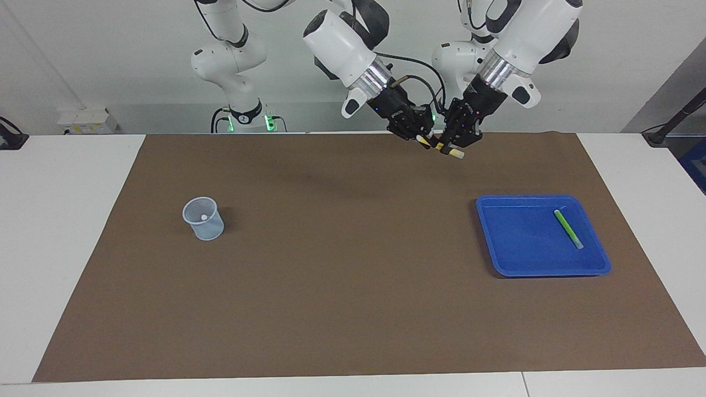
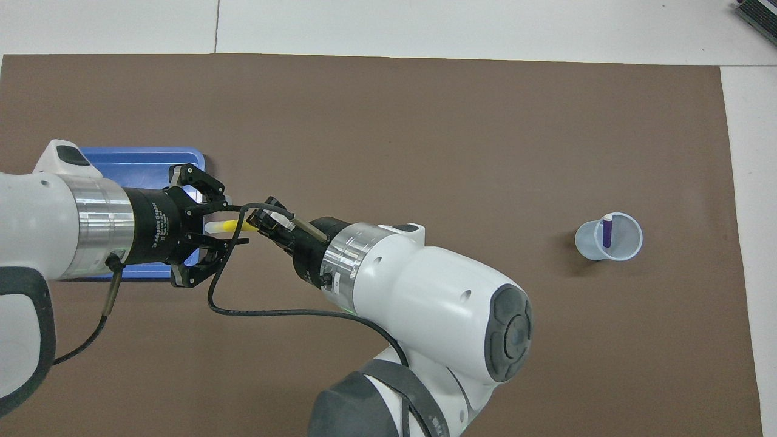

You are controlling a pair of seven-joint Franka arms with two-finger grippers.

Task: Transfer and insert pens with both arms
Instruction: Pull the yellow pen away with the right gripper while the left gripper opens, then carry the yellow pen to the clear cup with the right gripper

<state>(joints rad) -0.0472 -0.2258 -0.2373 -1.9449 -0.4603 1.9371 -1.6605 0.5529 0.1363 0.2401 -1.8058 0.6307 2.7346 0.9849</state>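
Pens are numbering three here, each in a different place. The yellow pen (image 2: 227,226) is hanging in the air between the two end effectors, over the brown mat (image 1: 342,264) close to the robots' edge and beside the tray. The right end effector (image 2: 254,226) is clamping one end of it with its fingertips together on the barrel, while the left end effector (image 2: 221,226) is standing around the pale cap end with its fingers parted, a gap showing on each side of the pen in the overhead view. The green pen (image 1: 568,228) is lying flat and alone in the single blue tray (image 1: 507,259), toward the left arm's end of the worktop (image 1: 71,220). The purple pen (image 2: 607,230) is standing upright in the one pale mesh cup (image 1: 203,219), toward the right arm's end, leaning against the wall. Two arms are reaching in and meeting above the mat, so both are working. Cup and tray are sitting well apart, with bare mat between them.
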